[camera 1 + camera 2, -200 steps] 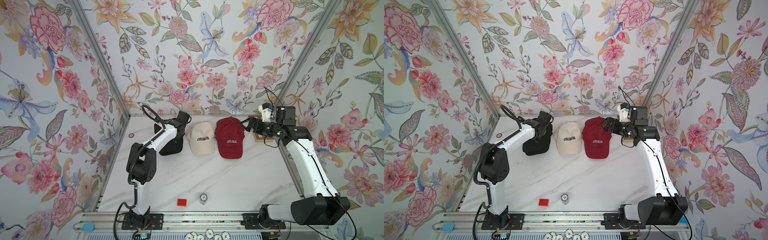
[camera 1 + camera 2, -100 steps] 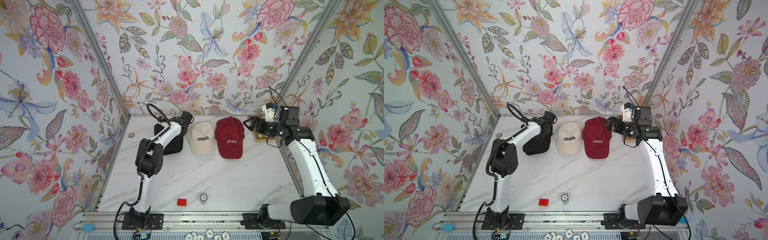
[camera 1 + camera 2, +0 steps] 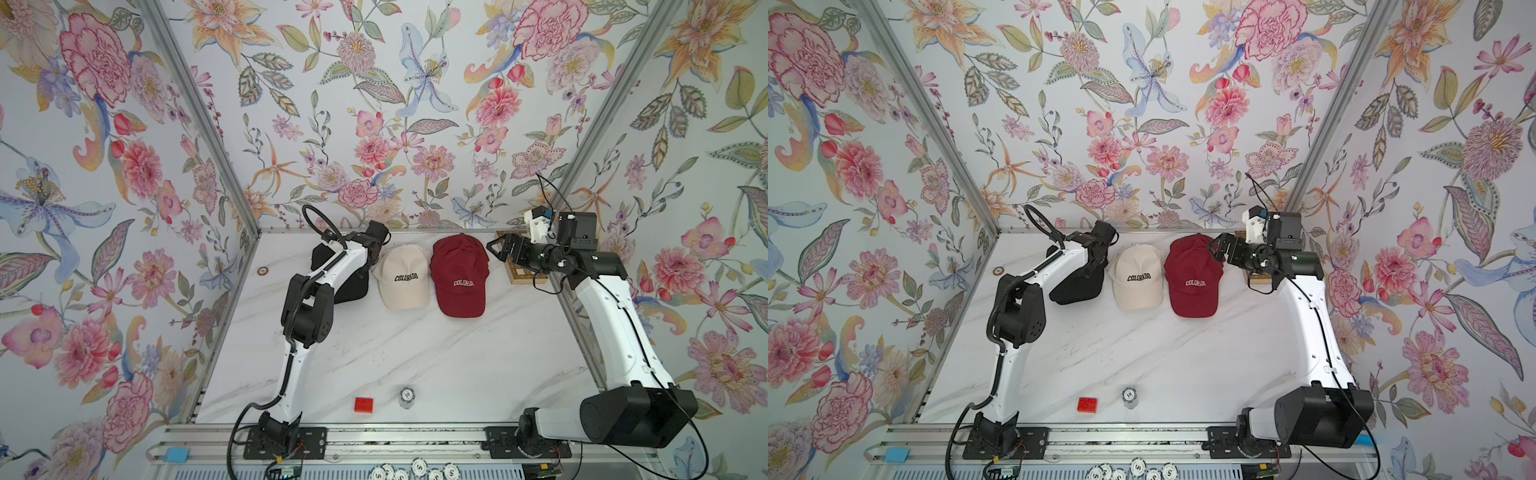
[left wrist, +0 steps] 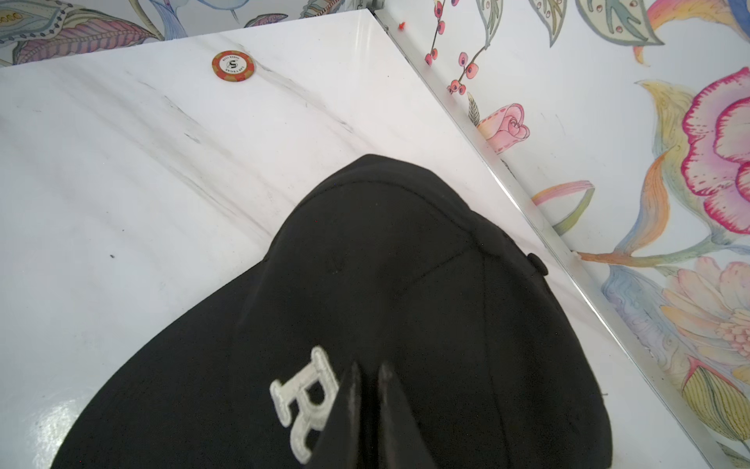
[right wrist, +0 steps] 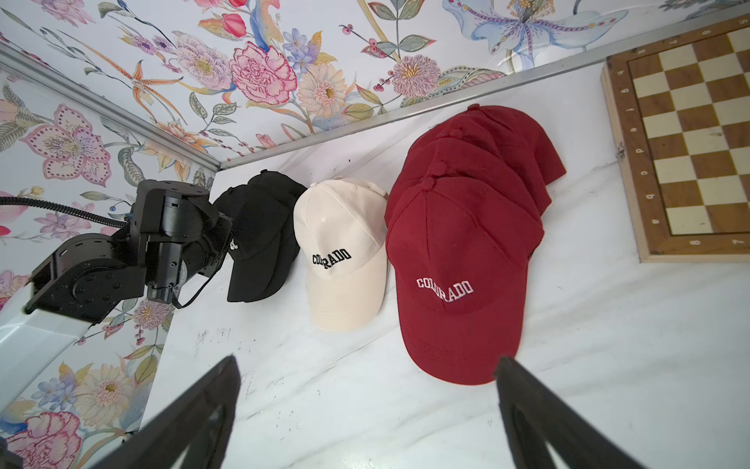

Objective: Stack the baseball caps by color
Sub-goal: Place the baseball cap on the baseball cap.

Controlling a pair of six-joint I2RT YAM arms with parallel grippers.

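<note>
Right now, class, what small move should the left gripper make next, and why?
Probably open and lift clear. The left gripper stands nearly shut on the top black cap, which lies on the black pile; the cream cap and red caps sit sorted beside it, so nothing looks left to move.

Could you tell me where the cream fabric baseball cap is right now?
In both top views the cream fabric baseball cap sits near the back wall, between the black fabric caps and the dark red fabric caps.
</note>
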